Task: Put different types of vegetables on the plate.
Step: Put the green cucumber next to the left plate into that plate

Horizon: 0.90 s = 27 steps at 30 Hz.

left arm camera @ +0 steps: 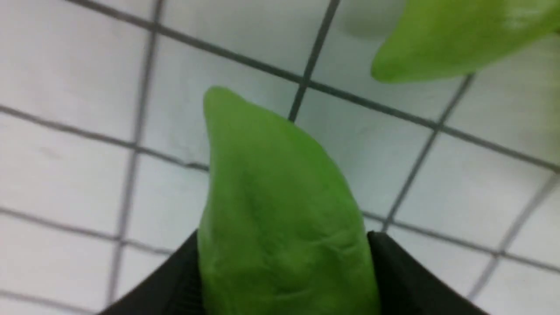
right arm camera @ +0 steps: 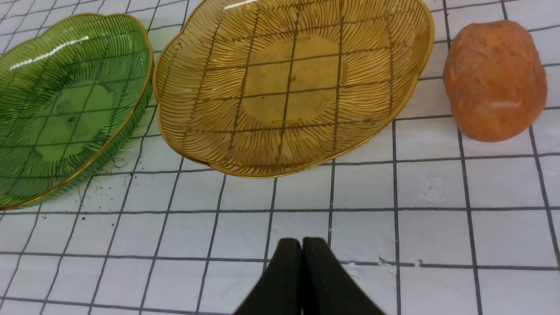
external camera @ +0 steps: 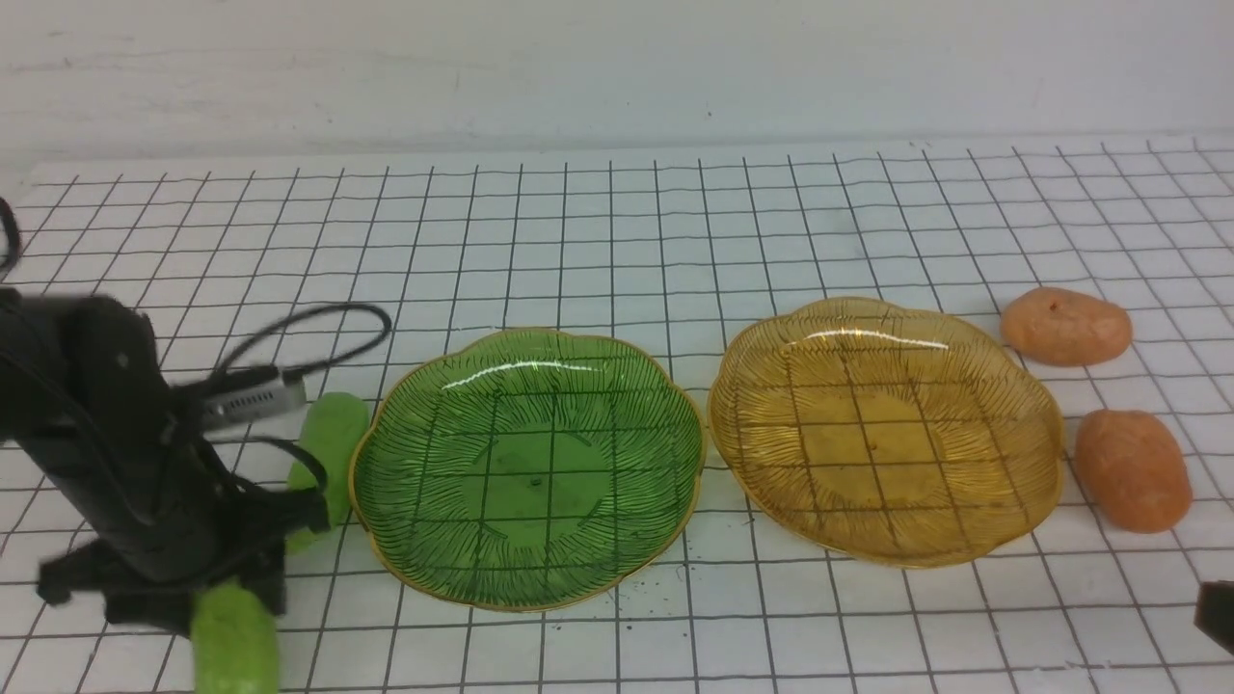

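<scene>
Green pod [left arm camera: 271, 183] tight in left gripper [left arm camera: 282, 238]

Shows green plate [external camera: 525, 605], amber plate [external camera: 887, 557], far lump [external camera: 1065, 326], near lump [external camera: 1133, 469] at right; far pod [external camera: 333, 434], near pod [external camera: 234, 646] by left arm [external camera: 116, 434].

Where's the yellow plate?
The yellow plate sits right of centre in the front view, between the green plate on its left and two orange lumps on its right.

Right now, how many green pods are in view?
2. One pod sits in the left end effector, near left; the other pod lies just left of the green plate.
</scene>
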Available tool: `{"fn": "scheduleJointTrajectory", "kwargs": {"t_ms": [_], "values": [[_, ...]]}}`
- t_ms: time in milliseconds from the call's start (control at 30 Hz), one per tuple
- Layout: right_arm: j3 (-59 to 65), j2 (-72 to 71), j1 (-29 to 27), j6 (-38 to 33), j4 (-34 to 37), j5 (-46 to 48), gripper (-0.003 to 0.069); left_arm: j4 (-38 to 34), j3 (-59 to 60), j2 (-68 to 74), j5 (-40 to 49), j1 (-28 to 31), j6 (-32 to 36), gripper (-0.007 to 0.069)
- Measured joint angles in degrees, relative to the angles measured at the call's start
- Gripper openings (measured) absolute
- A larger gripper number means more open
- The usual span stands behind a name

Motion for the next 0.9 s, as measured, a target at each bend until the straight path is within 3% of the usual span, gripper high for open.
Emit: {"fn": "scheduleJointTrajectory", "kwargs": {"t_ms": [167,367,600,900], "values": [[0.0,0.0,0.0,0.0,0.0,0.0,-0.0015,-3.6,-8.1,-5.2,2.8,-0.1,5.9,0.0381],[-0.1,0.4,0.0,0.0,0.0,0.1,-0.0015,-12.3,-17.8,0.4,3.8,-4.7,21.6,0.0381],[-3.6,2.4,0.0,-0.1,-1.3,4.9,-0.0015,-13.3,-25.2,12.9,3.0,-10.0,22.5,0.0391],[-4.5,2.6,0.0,0.0,-9.1,9.1,-0.0015,-11.9,-31.1,20.0,2.4,-12.0,23.0,0.0666]]}}
